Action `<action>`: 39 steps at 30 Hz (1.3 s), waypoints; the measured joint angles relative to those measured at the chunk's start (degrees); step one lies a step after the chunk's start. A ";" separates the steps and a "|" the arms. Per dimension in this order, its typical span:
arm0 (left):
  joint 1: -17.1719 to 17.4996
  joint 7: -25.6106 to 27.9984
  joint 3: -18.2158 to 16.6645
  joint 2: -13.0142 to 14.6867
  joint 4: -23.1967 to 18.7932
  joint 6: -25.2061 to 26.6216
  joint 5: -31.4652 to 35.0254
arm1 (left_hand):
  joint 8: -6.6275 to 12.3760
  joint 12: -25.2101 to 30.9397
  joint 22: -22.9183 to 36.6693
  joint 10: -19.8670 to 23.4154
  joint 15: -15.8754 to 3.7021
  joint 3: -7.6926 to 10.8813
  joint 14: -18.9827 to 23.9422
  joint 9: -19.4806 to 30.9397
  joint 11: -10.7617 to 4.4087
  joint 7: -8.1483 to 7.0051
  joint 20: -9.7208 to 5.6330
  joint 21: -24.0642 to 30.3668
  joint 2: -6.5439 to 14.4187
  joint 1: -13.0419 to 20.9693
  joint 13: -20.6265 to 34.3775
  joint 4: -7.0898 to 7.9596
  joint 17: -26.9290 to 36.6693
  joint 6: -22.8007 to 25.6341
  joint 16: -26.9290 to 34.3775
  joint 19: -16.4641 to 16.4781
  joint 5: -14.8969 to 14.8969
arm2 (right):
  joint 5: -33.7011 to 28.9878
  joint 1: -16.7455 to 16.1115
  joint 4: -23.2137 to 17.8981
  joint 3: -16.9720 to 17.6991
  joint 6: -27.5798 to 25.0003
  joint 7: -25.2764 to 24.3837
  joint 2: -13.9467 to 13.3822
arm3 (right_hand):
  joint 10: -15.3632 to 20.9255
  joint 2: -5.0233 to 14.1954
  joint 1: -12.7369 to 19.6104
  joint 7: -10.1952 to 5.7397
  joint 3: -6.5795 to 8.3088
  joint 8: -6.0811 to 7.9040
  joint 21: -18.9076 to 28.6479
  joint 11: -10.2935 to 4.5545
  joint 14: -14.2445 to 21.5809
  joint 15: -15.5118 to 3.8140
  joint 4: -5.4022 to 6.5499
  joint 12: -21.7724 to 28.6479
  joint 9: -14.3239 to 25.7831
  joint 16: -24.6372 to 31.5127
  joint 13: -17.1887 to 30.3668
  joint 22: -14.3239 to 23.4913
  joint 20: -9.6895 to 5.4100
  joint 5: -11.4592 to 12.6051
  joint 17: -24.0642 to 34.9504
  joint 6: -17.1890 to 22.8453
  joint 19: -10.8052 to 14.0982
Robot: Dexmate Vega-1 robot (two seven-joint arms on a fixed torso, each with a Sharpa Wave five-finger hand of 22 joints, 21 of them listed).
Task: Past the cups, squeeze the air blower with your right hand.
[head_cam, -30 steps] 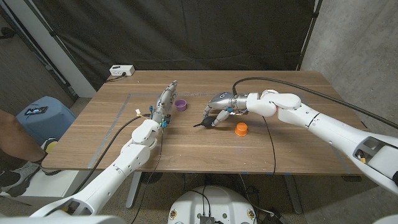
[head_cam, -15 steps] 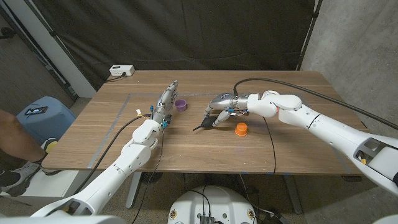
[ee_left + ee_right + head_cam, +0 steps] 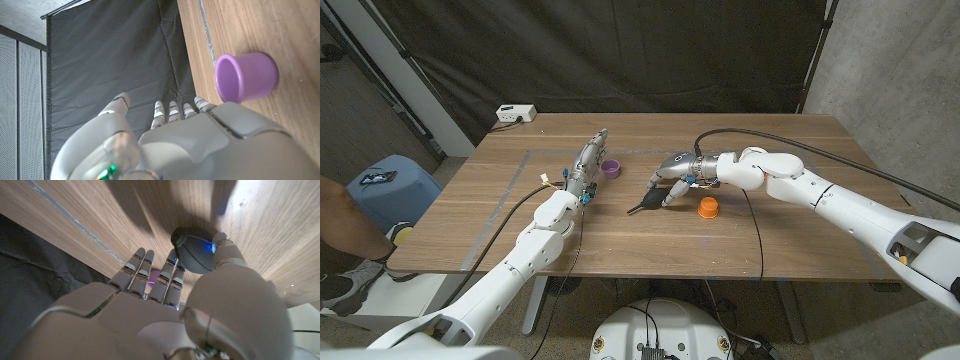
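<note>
Black and bulb-shaped, the air blower (image 3: 647, 204) sits on the tabletop (image 3: 790, 250) just beside the orange cup (image 3: 708, 207), on the side toward the purple cup (image 3: 610, 168). The right hand (image 3: 672, 176) grips its bulb (image 3: 196, 251) from above, so the grasp looks made (how hard it presses, I cannot tell). The left hand (image 3: 585, 165), fingers apart and holding nothing, stands next to the purple cup. Since a second ago, the blower's nozzle has swung slightly away from the orange cup.

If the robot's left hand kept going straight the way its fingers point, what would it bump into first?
Probably the black curtain behind the table: the left hand points toward the table's far edge, and the purple cup sits just beside that line, not in it. Depth is hard to judge.
</note>
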 measured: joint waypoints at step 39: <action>0.11 0.10 0.18 0.02 -0.58 0.16 0.11 | 0.00 0.00 0.00 -0.01 0.00 -0.01 -0.01 0.00 0.00 -0.21 0.21 -0.35 -0.23 -0.23 0.00 0.01 0.00 0.21 0.00 0.21 0.00 | 0.35 -0.80 -0.15 0.19 0.24 0.44 -0.39 | 0.89 0.00 0.00 0.32 -0.40 -0.03 -0.31 0.75 0.00 0.00 0.39 0.46 0.00 -0.44 0.53 0.00 0.01 0.45 0.31 0.76 -0.01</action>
